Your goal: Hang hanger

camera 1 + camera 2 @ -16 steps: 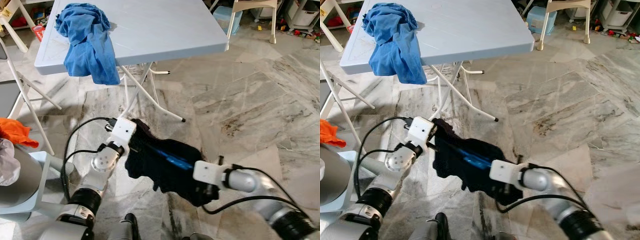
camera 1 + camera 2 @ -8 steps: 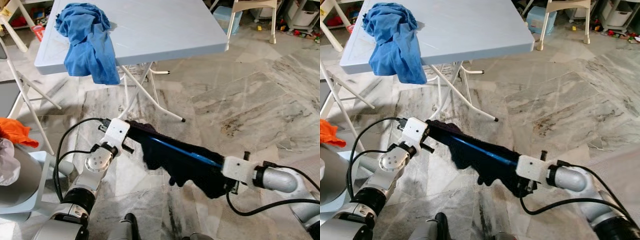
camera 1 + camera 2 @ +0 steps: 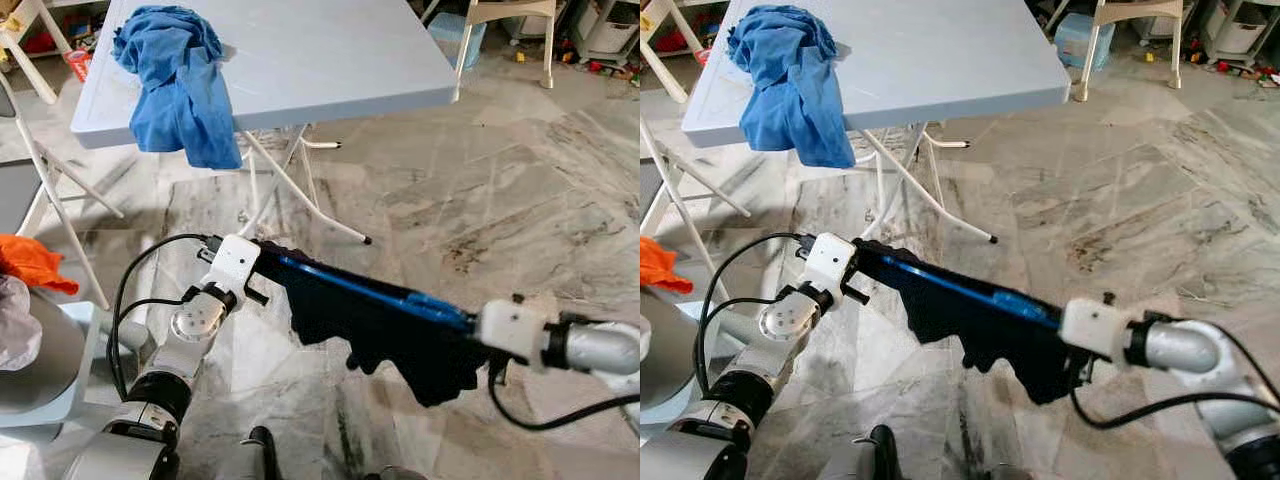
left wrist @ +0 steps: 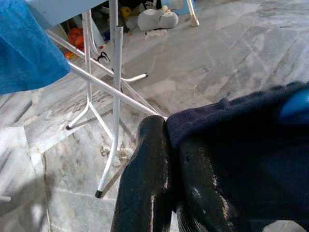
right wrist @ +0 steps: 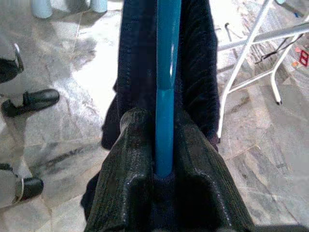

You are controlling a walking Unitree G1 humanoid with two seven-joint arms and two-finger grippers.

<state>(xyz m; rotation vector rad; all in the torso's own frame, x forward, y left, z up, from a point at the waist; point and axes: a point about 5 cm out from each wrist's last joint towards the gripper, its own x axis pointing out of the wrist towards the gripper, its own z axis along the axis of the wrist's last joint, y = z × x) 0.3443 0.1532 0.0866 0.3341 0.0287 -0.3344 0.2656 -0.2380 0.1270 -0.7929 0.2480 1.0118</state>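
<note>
A blue hanger runs slantwise between my two grippers, high over the marble floor in front of the table. A dark navy garment is draped over it and hangs down. My left gripper is shut on the garment's upper left end; in the left wrist view its fingers pinch the dark cloth. My right gripper is shut on the lower right end, with the hanger bar lying between its cloth-wrapped fingers.
A light blue folding table stands ahead with a blue cloth hanging off its left edge and white legs beneath. An orange cloth and a grey seat are at my left. Dark shoes rest on the floor.
My right gripper has swung out to the right, drawing the hanger and garment out into a longer line. The left gripper has stayed almost where it was.
</note>
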